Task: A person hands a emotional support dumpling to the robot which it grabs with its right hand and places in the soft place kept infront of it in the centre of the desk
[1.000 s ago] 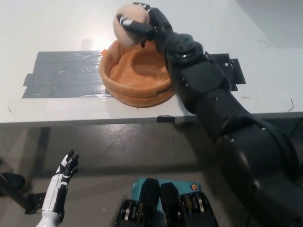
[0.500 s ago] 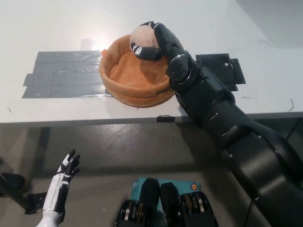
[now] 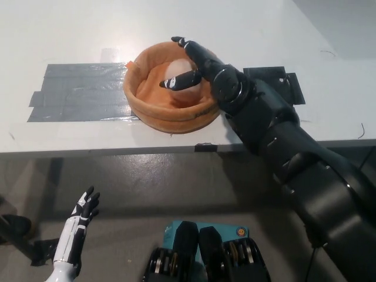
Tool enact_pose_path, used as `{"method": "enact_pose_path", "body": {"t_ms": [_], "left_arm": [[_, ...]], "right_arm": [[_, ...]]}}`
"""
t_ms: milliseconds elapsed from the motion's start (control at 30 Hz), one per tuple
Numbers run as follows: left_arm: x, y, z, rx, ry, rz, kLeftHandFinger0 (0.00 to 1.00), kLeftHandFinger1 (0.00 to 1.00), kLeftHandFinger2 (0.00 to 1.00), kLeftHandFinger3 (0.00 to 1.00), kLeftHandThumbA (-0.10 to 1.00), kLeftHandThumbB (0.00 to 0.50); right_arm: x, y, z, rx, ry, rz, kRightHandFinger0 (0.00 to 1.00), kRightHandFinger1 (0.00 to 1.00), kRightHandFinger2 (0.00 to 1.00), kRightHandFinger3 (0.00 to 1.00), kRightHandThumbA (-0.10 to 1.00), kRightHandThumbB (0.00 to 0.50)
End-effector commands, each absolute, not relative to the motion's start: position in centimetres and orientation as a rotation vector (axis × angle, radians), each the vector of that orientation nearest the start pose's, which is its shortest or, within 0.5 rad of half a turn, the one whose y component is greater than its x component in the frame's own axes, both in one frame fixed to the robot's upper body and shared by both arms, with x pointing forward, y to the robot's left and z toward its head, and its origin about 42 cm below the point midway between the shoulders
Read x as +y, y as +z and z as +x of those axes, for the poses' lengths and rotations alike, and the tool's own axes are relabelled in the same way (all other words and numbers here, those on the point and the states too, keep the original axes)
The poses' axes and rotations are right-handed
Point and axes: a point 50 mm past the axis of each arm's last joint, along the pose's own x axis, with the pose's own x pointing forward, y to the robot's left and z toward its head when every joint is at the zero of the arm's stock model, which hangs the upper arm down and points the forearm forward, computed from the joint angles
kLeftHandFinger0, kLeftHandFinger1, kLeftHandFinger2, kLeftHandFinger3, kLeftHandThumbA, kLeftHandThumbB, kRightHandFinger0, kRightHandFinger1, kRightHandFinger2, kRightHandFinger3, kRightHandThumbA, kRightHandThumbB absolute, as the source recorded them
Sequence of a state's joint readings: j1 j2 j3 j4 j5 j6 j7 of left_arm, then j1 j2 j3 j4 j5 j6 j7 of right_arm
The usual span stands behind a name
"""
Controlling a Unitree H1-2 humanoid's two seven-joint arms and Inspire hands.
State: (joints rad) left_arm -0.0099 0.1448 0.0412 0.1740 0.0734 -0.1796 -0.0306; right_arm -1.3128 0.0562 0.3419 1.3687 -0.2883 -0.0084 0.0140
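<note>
Resting low at the near left, below the worktop edge, the white left hand (image 3: 80, 220) hangs idle with its fingers spread and nothing in them. Farther in, the black right arm reaches up from the lower right over the white worktop (image 3: 247, 29) to the orange soft bed (image 3: 141, 97), which sits on grey tape strips (image 3: 76, 94) at the centre. The emotional support dumpling (image 3: 179, 75) now lies inside the bed, toward its far right wall. The right hand (image 3: 197, 64) is over it with fingers parted, one lying across the dumpling's front and others extended past its far side; whether they still touch it cannot be told, but they no longer wrap it. Judged from this, handover, carry and placement are done; only withdrawal of the hand remains. Against the earlier frames, the dumpling was held clasped above the bed's far rim, then lowered within it; the fingers have since opened. The left hand is unchanged.
</note>
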Motion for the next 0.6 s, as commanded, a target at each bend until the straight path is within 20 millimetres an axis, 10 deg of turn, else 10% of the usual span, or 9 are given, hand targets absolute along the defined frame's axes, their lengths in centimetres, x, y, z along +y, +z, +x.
{"method": "enact_pose_path", "body": {"t_ms": [0, 133, 567], "left_arm": [[27.4, 7.4, 28.4, -0.052, -0.016, 0.233, 1.0, 1.0, 1.0, 1.0, 1.0, 0.5], [27.6, 7.4, 28.5, -0.053, -0.012, 0.229, 1.0, 1.0, 1.0, 1.0, 1.0, 0.5], [27.5, 7.3, 28.9, -0.04, -0.01, 0.229, 1.0, 1.0, 1.0, 1.0, 1.0, 0.5]], "right_arm": [[-3.2, 35.0, 57.5, -0.134, 0.418, -0.765, 1.0, 1.0, 1.0, 1.0, 0.92, 0.5], [-4.3, 37.7, 57.9, -0.236, 0.423, -0.642, 1.0, 1.0, 1.0, 1.0, 0.92, 0.435], [-9.7, 46.2, 56.0, -0.472, 0.376, -0.572, 1.0, 1.0, 1.0, 1.0, 1.0, 0.482]]}}
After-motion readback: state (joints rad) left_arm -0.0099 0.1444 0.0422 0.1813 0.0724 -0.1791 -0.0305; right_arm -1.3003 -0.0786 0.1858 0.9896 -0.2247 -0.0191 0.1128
